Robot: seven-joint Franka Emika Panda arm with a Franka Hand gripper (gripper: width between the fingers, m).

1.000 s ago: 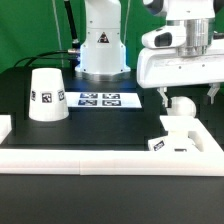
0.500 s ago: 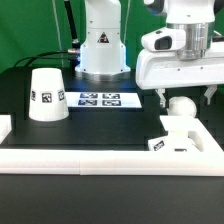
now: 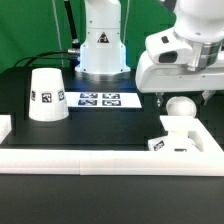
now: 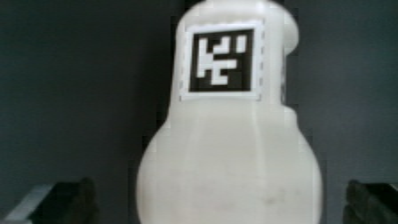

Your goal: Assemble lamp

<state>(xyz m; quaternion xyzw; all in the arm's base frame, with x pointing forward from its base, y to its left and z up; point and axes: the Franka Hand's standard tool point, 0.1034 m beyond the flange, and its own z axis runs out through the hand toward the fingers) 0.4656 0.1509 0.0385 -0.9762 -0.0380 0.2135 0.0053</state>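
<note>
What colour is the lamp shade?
The shade is white with a black-and-white square tag; the exterior view shows it best.

Green backdrop (image 3: 25,25) behind a black tabletop (image 3: 110,125). A white rail (image 3: 80,160) crosses the table short of its near edge.

The exterior view looks across the desk (image 3: 110,125) from slightly above, at middling range, my arm's foot (image 3: 103,50) standing beyond the bulb (image 3: 181,106). My wrist view shares only that bulb (image 4: 222,130), very close.
</note>
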